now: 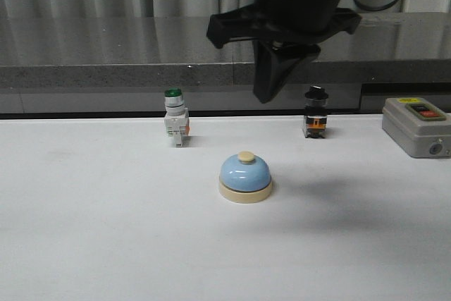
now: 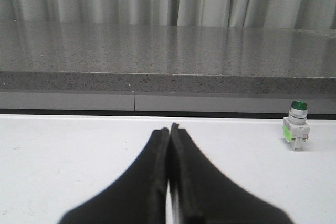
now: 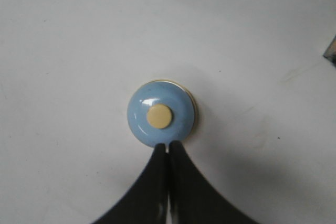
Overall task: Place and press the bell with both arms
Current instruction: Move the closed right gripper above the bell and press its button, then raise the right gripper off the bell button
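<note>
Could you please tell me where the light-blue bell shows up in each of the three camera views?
Front view: bell stands on the white table, centre, below the raised right tool.
Left wrist view: not in it.
Right wrist view: seen from above, mid-frame, just past the closed tool tips.
Shared landmark: the green-capped switch, also in the left wrist view.

The bell (image 3: 161, 113) is seen from directly above on the white table (image 3: 63, 51), its light-blue dome ringed by a cream base and topped by a cream button (image 3: 159, 116). The right gripper (image 3: 167, 148) is seen with its 2 dark fingers pressed together, their tips overlapping the dome's edge in this view.
</note>
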You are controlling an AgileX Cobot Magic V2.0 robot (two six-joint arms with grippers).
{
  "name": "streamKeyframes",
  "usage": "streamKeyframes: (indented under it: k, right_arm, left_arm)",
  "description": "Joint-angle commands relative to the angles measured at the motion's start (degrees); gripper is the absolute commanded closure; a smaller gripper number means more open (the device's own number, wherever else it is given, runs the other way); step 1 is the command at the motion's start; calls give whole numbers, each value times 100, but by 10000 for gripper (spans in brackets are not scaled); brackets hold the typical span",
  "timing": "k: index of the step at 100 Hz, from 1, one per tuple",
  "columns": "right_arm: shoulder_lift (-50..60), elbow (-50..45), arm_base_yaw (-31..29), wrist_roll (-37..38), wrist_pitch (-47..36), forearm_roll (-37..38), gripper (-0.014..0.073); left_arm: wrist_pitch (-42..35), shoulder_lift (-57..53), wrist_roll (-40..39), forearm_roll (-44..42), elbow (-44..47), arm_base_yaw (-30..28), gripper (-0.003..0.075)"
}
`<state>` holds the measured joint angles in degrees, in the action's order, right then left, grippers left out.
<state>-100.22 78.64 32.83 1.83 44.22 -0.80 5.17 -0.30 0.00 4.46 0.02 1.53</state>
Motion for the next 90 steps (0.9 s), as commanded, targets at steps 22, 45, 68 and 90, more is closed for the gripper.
streamKeyframes:
  k: [22,45,68,90]
  right_arm:
    - [-629,1029,73,-183,481,-23,655]
    - [-1047,1447,66,-294,761,249,655]
    - [-1278,1448,60,-294,841,230,655]
    - [-1435,1448,60,-294,849,210,655]
  left_arm:
    - [-421,-172,-88,3,246,14,741]
    - [-421,-172,-88,3,246,14,741]
    - [-421,-172,-88,3,246,14,741]
    - [-421,-172,-88,3,246,14,741]
